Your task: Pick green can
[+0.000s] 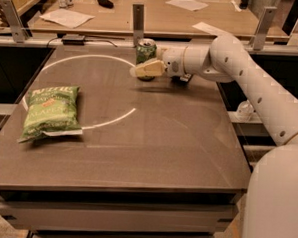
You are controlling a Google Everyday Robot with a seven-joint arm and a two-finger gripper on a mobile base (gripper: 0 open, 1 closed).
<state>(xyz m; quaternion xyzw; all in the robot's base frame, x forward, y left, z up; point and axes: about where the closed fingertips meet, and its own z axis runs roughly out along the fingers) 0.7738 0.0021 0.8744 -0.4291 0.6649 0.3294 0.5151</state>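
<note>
The green can (pixel 146 50) stands upright on the table near its back edge, silver top rim showing. My gripper (pixel 140 63) reaches in from the right at can height and is open around the can. Its cream near finger (pixel 148 69) lies across the front of the can's lower half. The far finger is hidden behind the can. The can's base still rests on the table.
A green chip bag (pixel 50 110) lies flat at the table's left. A white arc (pixel 109 120) is marked on the grey table (pixel 167 152). A metal post (pixel 139 18) stands just behind the can. A cluttered wooden desk (pixel 159 14) lies beyond. My white arm (pixel 251 81) spans the right side.
</note>
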